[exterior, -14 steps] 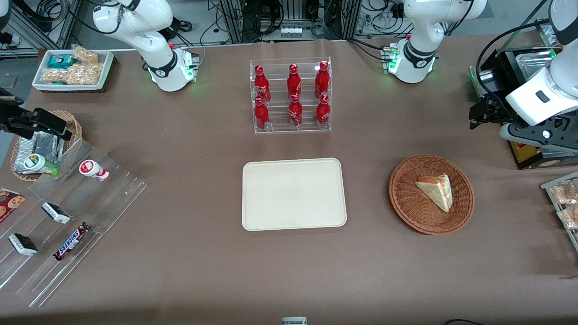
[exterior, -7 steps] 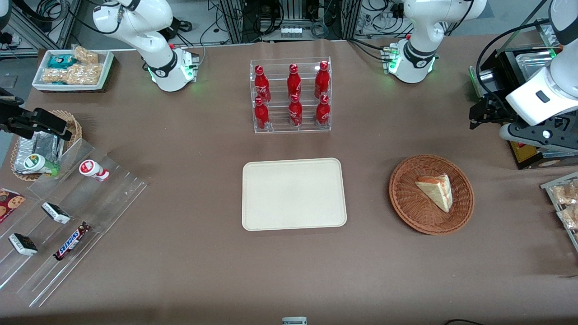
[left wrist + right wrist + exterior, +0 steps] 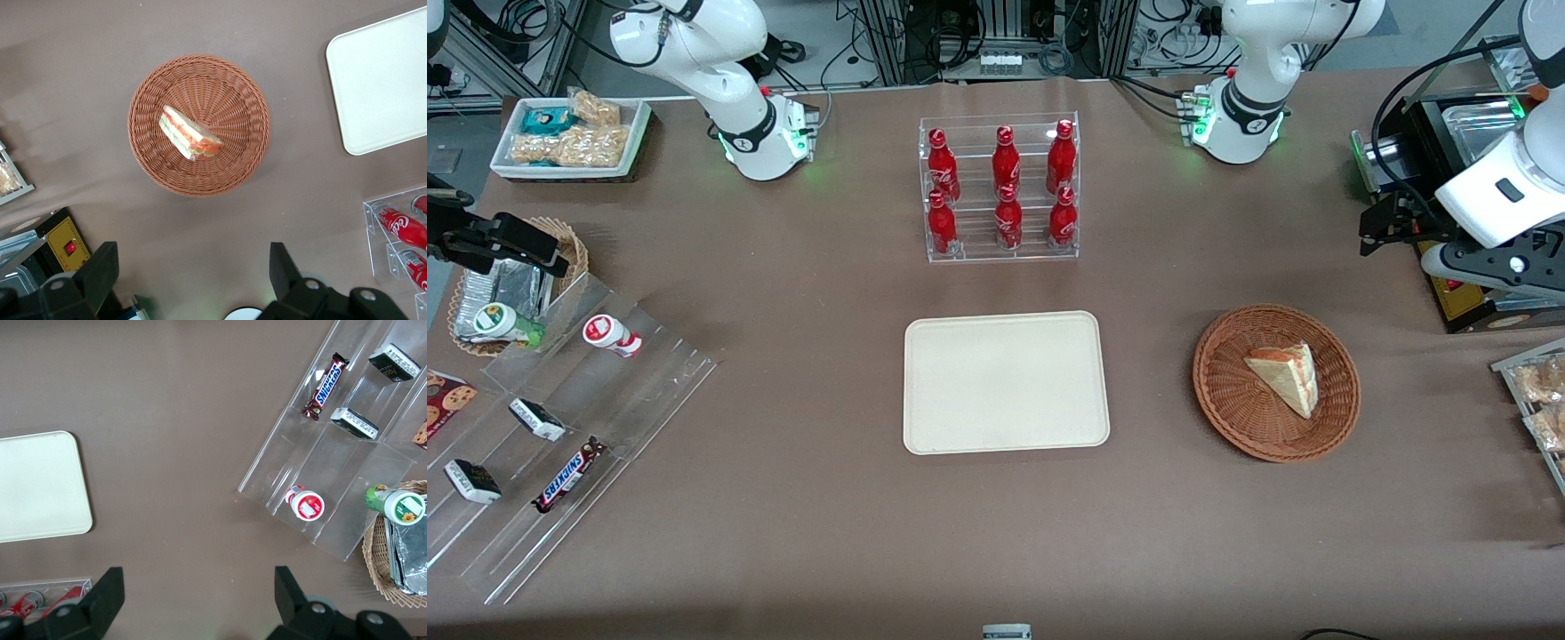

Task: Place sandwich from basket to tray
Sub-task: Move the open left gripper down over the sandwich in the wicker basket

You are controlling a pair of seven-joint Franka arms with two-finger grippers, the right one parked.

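In the basket (image 3: 1276, 382) lies the sandwich (image 3: 1284, 378), beside the bare tray (image 3: 1005, 382). The gripper (image 3: 190, 280) hangs high above the table (image 3: 827, 533), jaws spread wide, holding nothing.

Woven wicker basket (image 3: 1276, 382), smooth matt tray (image 3: 1006, 382), matt brown table covering (image 3: 800, 293).

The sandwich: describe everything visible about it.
The sandwich is a triangular wedge of pale bread with red and green filling showing along its cut edge. It lies on its side, whole, in the round reddish-brown woven basket, slightly off centre, touching only the weave. The cream tray beside the basket holds nothing. The hand hangs open above the table, farther from the front camera than the basket, well clear of the sandwich.
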